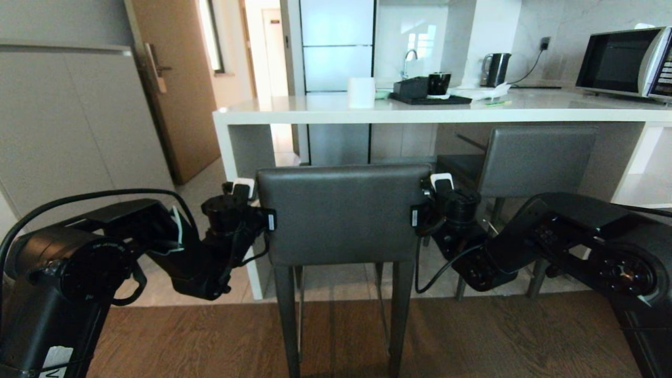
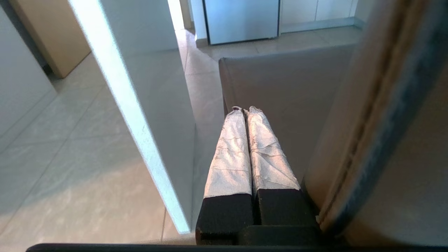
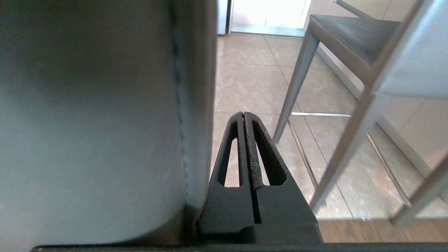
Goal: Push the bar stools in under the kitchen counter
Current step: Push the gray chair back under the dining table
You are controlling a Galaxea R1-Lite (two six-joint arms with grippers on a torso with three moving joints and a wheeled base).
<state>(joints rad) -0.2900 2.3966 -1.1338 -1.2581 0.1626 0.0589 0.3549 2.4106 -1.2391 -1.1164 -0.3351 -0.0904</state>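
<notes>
One bar stool (image 1: 344, 212) stands right in front of me, its dark grey backrest facing me, just short of the kitchen counter (image 1: 325, 114). My left gripper (image 2: 245, 109) is shut and empty, lying along the backrest's left edge (image 2: 385, 140) above the seat (image 2: 280, 80). On the opposite side, my right gripper (image 3: 243, 113) is likewise shut on nothing and flanks the backrest (image 3: 105, 122). Both wrists bracket the backrest in the head view. The second bar stool (image 1: 535, 157) stands further right, its seat (image 3: 350, 31) partly beneath the white slab.
The counter's white end panel (image 2: 150, 87) stands close beside my left gripper. On the slab are a paper roll (image 1: 361, 92), a black tray (image 1: 425, 97), a kettle (image 1: 496, 69) and a microwave (image 1: 625, 63). A wooden door (image 1: 168, 89) is at left.
</notes>
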